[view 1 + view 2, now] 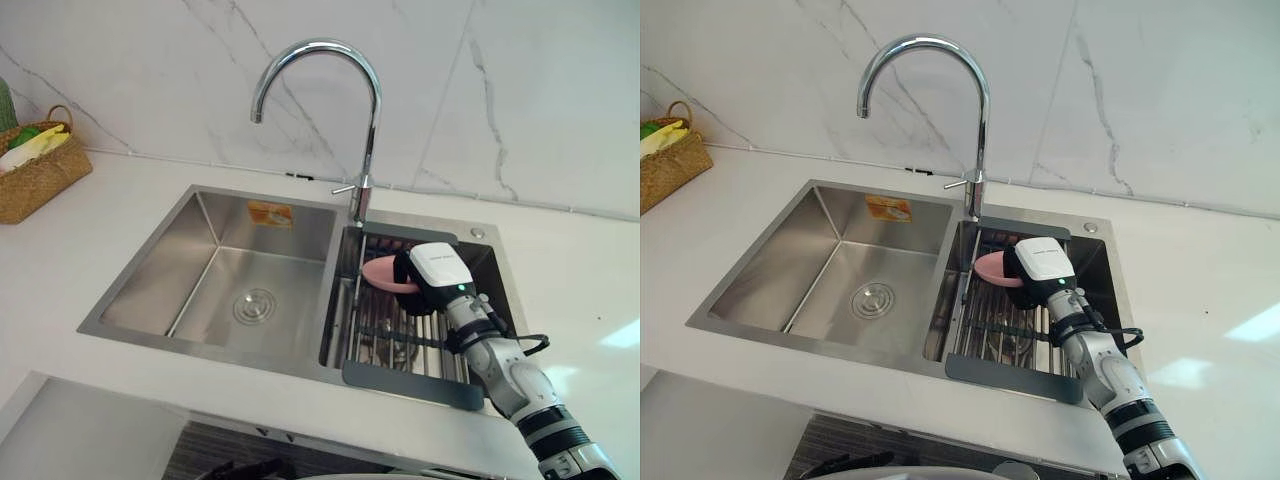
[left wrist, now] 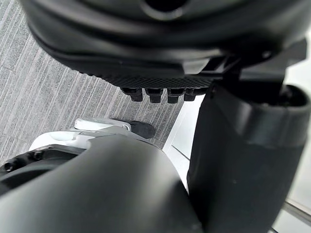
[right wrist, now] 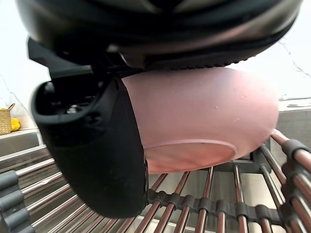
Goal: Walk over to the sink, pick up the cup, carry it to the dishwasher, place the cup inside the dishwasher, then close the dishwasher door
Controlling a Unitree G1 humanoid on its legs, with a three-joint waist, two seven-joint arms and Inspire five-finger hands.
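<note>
my right hand [image 1: 437, 270] is clasped on the pink cup [image 1: 378, 272] near the rack's [image 1: 385, 332] back edge; i fear the smooth wall slips off the thumb on lifting.

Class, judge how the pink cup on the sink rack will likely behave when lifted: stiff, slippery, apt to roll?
The pink cup looks smooth and one-piece, so probably rigid and light. Its rounded wall might slip in the right hand. On the round rack bars it could roll.
</note>
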